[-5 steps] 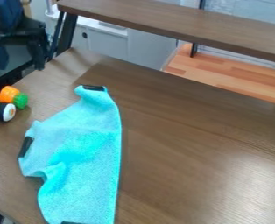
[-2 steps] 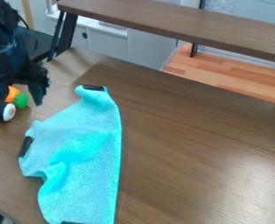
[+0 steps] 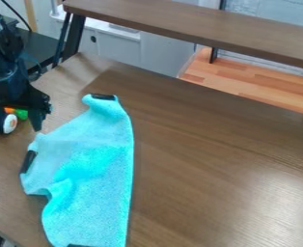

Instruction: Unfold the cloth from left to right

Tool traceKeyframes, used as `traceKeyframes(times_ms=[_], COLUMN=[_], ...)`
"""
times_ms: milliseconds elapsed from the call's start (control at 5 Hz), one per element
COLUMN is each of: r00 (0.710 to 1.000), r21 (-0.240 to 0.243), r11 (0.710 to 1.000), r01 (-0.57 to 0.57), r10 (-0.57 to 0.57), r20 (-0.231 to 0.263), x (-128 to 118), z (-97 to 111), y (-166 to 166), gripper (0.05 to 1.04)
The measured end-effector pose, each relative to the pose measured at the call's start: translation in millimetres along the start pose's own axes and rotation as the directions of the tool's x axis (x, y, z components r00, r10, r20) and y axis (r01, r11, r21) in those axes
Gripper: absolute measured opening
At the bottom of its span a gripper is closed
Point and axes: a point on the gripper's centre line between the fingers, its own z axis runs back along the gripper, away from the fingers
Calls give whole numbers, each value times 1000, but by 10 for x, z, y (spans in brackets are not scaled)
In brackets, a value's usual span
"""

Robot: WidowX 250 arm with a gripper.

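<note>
A brown wooden table (image 3: 212,159) runs across most of the frame, with a long dark shelf (image 3: 186,30) above its far edge and a paler wooden surface (image 3: 251,89) beyond, at upper right. We judge that the wide stretch of tabletop right of centre is there to receive the cloth once it opens.

The turquoise cloth (image 3: 93,169) lies at lower left of centre, running down to the bottom edge. Its right side is long and nearly straight, which we take for the fold; its left side is loose and rumpled, so that is probably where we would want to pick it up and carry it over to the right.

At the left edge we see the black arm (image 3: 5,79), and below it the gripper (image 3: 17,130), pointing down with its fingers wide apart and nothing that we can see held between them. It hangs near the cloth's left side, a sensible place, we think, for starting on the loose edge.

Partly behind the gripper are a sushi-like toy (image 3: 11,123) and an orange and green toy (image 3: 21,115), perhaps set aside from the cloth but close enough to be knocked.

Smallest are the dark patches (image 3: 28,161) on the cloth's edges, possibly grip marks. We can read no label or writing anywhere.
</note>
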Motion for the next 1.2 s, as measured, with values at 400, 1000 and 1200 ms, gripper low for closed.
traceKeyframes(times_ms=[400,1000,1200], r00=[997,997,997], r21=[-8,28,44], r11=[997,997,996], r01=[-76,-79,-72], r10=[76,78,70], r20=[24,29,28], x=[-182,-300,-316], z=[-226,-418,-473], y=[-52,-42,-24], gripper=[999,999,999])
